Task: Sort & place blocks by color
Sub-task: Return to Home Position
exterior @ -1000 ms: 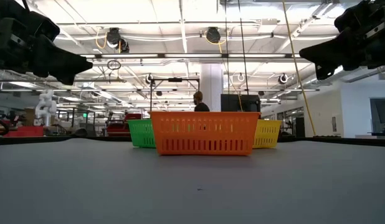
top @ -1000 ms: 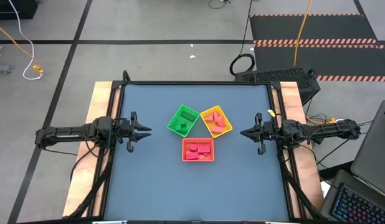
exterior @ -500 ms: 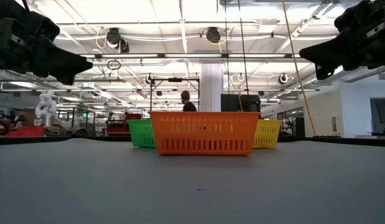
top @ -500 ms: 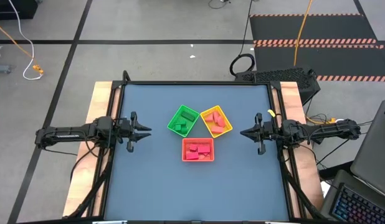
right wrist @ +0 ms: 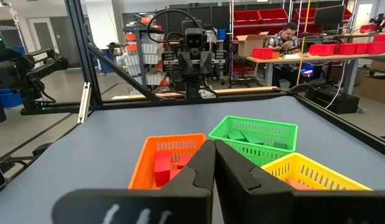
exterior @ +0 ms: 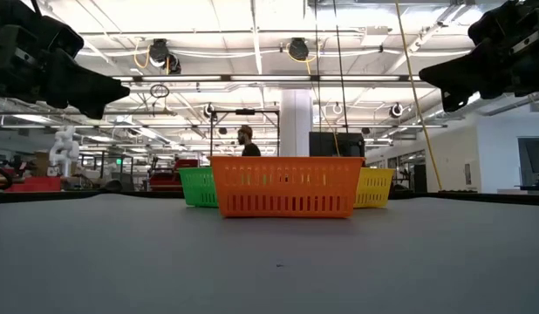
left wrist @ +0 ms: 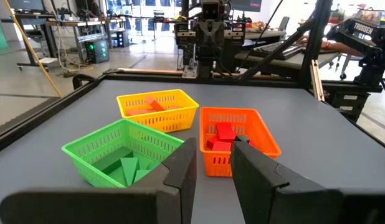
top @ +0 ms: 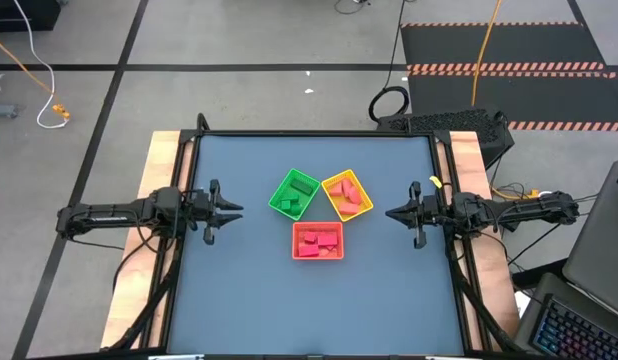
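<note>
Three mesh trays stand together mid-table: a green tray [top: 292, 194], a yellow tray [top: 347, 195] and a red-orange tray [top: 317, 241]. Green blocks [left wrist: 127, 167] lie in the green tray, salmon-orange blocks [left wrist: 152, 106] in the yellow one, and red blocks [left wrist: 222, 134] in the red-orange one. My left gripper [top: 236, 210] hovers above the table to the left of the trays, a little open and empty. My right gripper [top: 391, 213] hovers to their right, shut and empty. Both point level toward the trays.
Bare blue-grey tabletop [top: 249, 290] surrounds the trays on every side. Wooden strips [top: 159, 160] run along the table's left and right edges. A person [exterior: 244, 139] stands far off in the room behind the table, and another sits at a bench [right wrist: 289, 34].
Neither arm nor any tray or block has moved. The person far behind the table has walked toward the left in the low view.
</note>
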Controlling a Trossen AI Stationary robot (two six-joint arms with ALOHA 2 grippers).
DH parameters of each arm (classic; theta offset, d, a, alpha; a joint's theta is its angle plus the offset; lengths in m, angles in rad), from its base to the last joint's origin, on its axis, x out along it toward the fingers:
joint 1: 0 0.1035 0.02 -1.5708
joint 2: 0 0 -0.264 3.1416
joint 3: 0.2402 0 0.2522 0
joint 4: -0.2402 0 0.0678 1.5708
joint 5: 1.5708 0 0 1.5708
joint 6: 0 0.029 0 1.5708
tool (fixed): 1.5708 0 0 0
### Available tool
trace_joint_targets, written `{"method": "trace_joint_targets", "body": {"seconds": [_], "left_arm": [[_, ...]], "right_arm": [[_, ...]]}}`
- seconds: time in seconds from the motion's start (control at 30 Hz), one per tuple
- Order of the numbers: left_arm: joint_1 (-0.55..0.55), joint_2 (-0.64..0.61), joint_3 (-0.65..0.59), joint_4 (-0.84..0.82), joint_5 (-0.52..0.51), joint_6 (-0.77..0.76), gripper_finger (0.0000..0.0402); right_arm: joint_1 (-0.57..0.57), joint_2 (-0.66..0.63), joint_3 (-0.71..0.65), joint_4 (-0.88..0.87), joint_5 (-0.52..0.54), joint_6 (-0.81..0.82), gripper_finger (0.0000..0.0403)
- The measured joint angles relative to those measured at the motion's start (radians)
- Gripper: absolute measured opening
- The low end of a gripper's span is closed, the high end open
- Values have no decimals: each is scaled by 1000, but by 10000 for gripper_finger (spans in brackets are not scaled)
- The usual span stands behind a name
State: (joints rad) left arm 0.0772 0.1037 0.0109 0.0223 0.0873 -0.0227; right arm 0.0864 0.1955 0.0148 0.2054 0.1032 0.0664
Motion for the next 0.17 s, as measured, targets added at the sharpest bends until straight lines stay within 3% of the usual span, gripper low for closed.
{"method": "trace_joint_targets", "body": {"seconds": [0.17], "left_arm": [[0,0,0,0,0,0,97]], "right_arm": [[0,0,0,0,0,0,2]]}}
